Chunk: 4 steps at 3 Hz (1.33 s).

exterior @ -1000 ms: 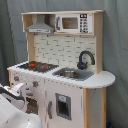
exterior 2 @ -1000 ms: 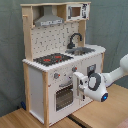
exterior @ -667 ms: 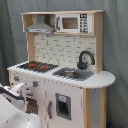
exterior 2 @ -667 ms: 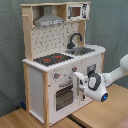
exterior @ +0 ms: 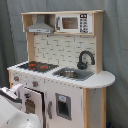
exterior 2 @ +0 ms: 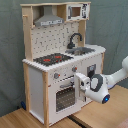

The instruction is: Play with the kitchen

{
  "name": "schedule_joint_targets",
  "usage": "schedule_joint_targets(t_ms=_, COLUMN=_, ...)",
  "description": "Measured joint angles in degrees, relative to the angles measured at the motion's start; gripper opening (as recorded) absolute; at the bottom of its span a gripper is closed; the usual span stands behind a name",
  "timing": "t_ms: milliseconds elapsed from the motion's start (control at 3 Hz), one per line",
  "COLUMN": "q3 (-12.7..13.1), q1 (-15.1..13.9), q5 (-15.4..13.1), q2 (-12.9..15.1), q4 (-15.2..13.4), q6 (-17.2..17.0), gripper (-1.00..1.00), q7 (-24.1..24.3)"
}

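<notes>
Down at the oven door (exterior 2: 63, 96), we've barely begun.
Our kitchen (exterior 2: 60, 60) stands on the table (exterior 2: 100, 116); the claw (exterior 2: 80, 81) hovers at the door's two o'clock, grip unreadable, everything appears shut.

No writing, brand, number or sign can be read in either exterior view. The microwave (exterior: 73, 23) at the top of the kitchen (exterior: 60, 70) carries a column of small dark buttons beside its window, but whatever is marked on them cannot be made out. The knob panel below the stovetop (exterior 2: 52, 58) shows no legible marks either.
</notes>
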Motion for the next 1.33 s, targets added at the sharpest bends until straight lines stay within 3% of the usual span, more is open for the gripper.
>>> schedule_joint_targets(t_ms=667, q3=0.2, q1=5.6, q5=8.5, q2=0.5, q4=-1.3, q6=-3.6, gripper=-1.0, q7=-4.5)
schedule_joint_targets(t_ms=1333, q3=1.8, q1=9.3, q5=17.9, q2=0.5, q4=-0.1, q6=-7.5, gripper=-1.0, q7=-9.6)
